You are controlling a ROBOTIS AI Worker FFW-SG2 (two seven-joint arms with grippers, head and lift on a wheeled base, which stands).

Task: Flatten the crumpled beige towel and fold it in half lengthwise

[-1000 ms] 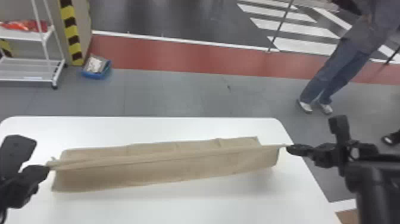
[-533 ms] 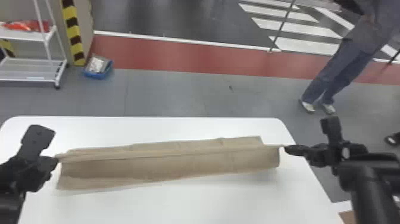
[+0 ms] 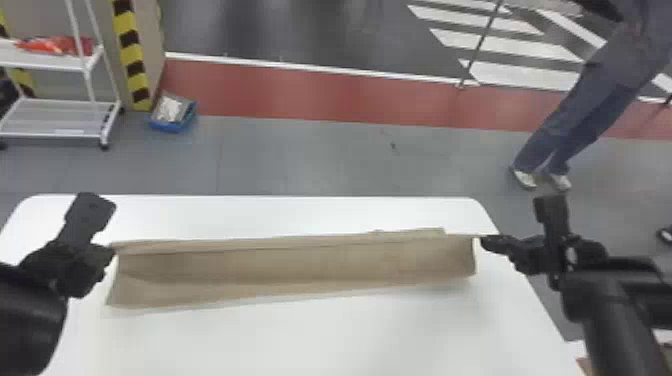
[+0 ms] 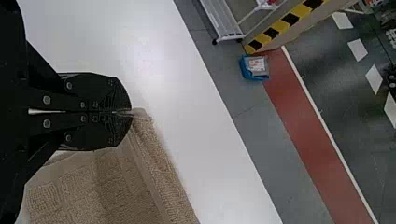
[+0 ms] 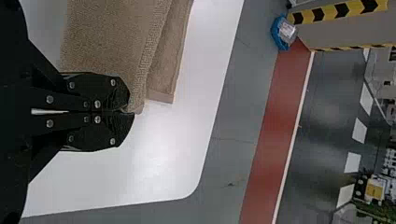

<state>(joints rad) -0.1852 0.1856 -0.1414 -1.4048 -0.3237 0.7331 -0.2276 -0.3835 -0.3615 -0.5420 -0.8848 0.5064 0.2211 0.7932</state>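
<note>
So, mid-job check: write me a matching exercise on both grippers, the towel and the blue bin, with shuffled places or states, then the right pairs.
Column one
1. left gripper
2. beige towel
3. right gripper
4. blue bin

Column two
A. shut on the towel at its right end
B. on the floor beside the striped post
C. shut on the towel at its left end
D. stretched out over the white table

Right pairs: 1-C, 2-D, 3-A, 4-B

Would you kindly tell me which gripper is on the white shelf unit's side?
The left gripper, pinching the beige towel at its left end; the right gripper pinches its right end, away from the shelf unit.
</note>
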